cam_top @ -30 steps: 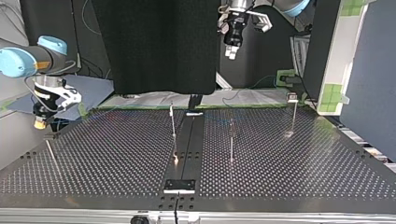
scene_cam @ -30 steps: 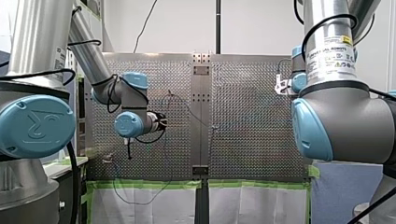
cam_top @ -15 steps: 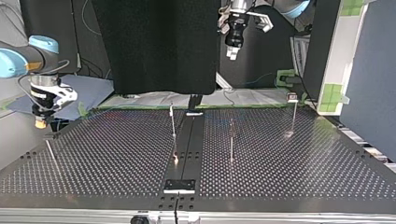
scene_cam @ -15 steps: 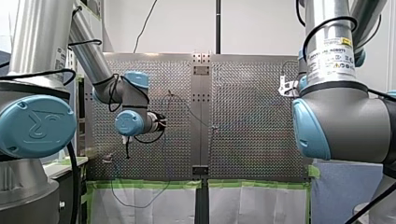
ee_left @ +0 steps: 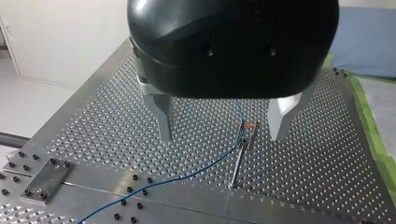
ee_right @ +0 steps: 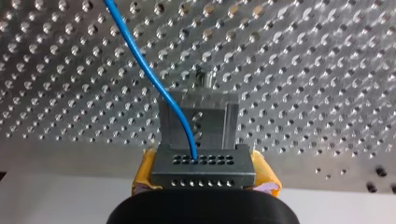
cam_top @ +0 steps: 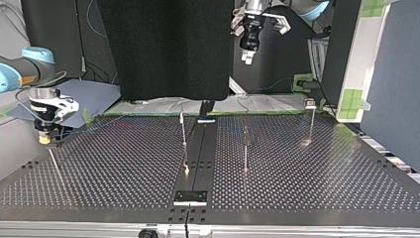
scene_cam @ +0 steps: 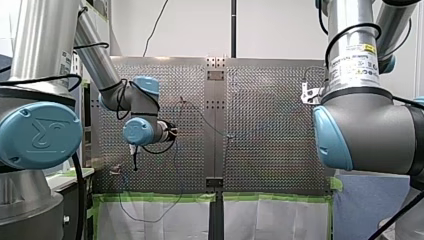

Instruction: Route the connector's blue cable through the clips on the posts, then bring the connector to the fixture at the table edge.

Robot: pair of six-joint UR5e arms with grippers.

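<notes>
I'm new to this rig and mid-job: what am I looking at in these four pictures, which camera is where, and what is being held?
Two robot arms work over a perforated table with posts standing on it. The front view looks from behind the arms; the top view faces them from across the table, so sides are swapped. The other two cameras ride on the wrists. My right tool, with yellow pads, is shut on a grey connector whose blue cable trails away over the table; in the top view it sits low at the table's left edge. My left tool is open and empty, above a post whose clip the cable runs through or past.
</notes>
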